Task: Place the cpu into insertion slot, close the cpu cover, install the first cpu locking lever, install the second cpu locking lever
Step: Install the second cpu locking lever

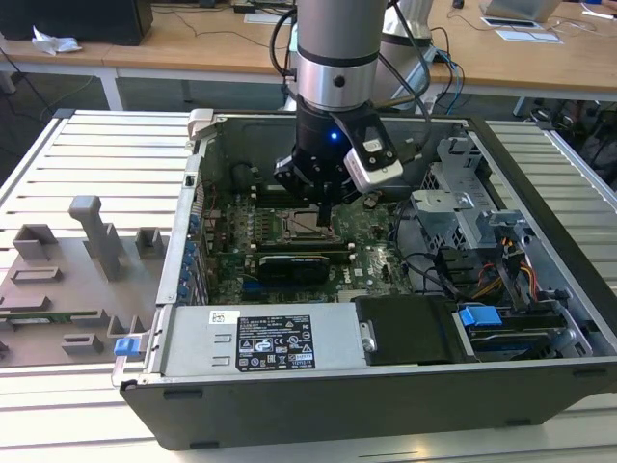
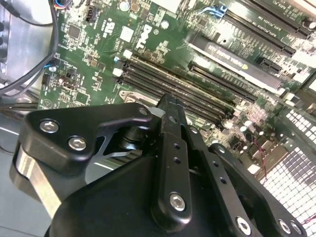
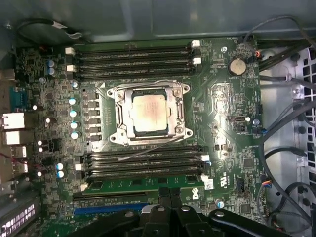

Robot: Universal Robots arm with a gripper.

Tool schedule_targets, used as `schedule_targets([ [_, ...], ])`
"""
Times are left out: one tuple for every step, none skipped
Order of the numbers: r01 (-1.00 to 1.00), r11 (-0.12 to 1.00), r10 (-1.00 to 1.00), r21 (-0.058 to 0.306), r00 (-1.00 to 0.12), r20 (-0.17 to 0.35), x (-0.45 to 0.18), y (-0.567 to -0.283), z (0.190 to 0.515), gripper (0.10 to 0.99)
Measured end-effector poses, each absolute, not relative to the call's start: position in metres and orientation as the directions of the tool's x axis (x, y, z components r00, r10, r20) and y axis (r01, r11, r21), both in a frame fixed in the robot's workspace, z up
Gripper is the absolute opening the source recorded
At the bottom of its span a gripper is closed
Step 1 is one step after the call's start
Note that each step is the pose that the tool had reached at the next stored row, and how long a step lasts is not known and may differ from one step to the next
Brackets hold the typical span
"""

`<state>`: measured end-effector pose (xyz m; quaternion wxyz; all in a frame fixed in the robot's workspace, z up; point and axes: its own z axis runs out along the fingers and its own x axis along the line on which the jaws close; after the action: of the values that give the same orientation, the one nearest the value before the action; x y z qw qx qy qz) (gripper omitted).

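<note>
The cpu (image 3: 148,114) sits in the socket at board centre with the cpu cover (image 3: 149,114) closed over it, so both those steps look done. A thin locking lever (image 3: 148,148) at 6 o'clock of the socket appears unlatched. The gripper (image 1: 326,214) hovers just above the socket, fingers (image 2: 171,163) clenched together, grasping nothing.

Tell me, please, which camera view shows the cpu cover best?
The first wrist view: the cpu cover lies flat around the cpu, seen square-on. In the exterior view the claw hides part of the cover. The second wrist view gives a mere glimpse.
</note>
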<state>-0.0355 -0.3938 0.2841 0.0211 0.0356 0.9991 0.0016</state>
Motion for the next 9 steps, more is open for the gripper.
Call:
schedule_targets([
  [0.071, 0.997, 0.071, 0.005, -0.997, -0.042, -0.0357, -0.3947, 0.2841, 0.106],
  [0.071, 0.997, 0.071, 0.005, -0.997, -0.042, -0.0359, -0.3955, 0.284, 0.106],
  [0.071, 0.997, 0.071, 0.005, -0.997, -0.042, -0.0361, -0.396, 0.284, 0.106],
  [0.071, 0.997, 0.071, 0.005, -0.997, -0.042, -0.0363, -0.3967, 0.284, 0.106],
  [0.071, 0.997, 0.071, 0.005, -0.997, -0.042, -0.0365, -0.3979, 0.2839, 0.106],
  [0.071, 0.997, 0.071, 0.005, -0.997, -0.042, -0.0367, -0.3986, 0.2839, 0.106],
  [0.071, 0.997, 0.071, 0.005, -0.997, -0.042, -0.0369, -0.3994, 0.2839, 0.106],
  [0.071, 0.997, 0.071, 0.005, -0.997, -0.042, -0.0371, -0.4003, 0.2838, 0.106],
  [0.071, 0.997, 0.071, 0.005, -0.997, -0.042, -0.0375, -0.4022, 0.2836, 0.106],
])
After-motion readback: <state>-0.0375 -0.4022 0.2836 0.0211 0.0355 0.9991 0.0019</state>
